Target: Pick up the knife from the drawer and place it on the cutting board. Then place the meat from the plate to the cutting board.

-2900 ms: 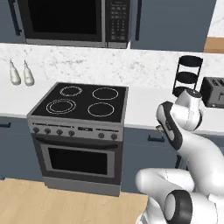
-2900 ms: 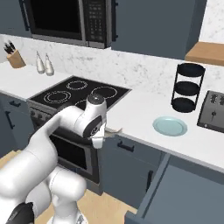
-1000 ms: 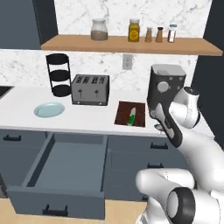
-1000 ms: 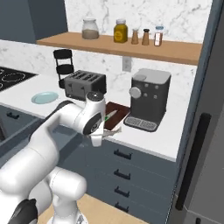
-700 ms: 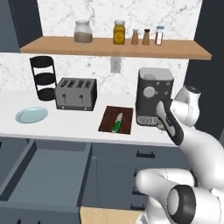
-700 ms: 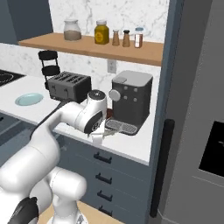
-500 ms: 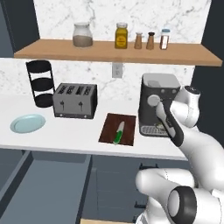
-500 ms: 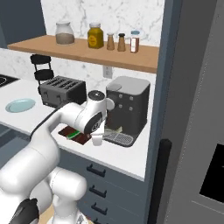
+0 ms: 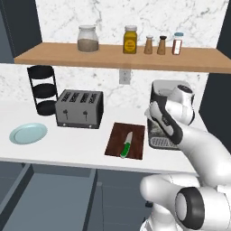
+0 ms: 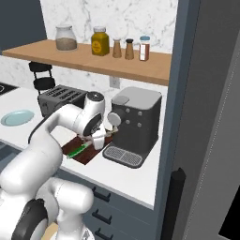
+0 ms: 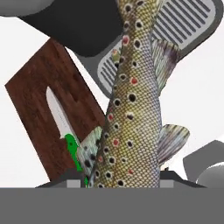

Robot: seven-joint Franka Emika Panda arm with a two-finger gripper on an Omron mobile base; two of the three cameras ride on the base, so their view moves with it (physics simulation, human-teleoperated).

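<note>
The end effector point(image 10: 99, 138) is clamped on the meat point(image 11: 133, 100) — a spotted fish hanging below it, over the bench beside the coffee machine point(image 10: 134, 125). The base has rolled along; the cutting board point(image 9: 127, 140), knife point(image 9: 126, 145) already on it, now lies just below-left — moving left over it and lowering remain.

Two base views flanking the arm — both facing cutting board point(image 9: 127, 140), hand view close above it

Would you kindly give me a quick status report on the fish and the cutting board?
Gripper shut on the meat, held over the counter. Knife lies on the cutting board. Plate bare. Coffee machine close beside the board.
</note>
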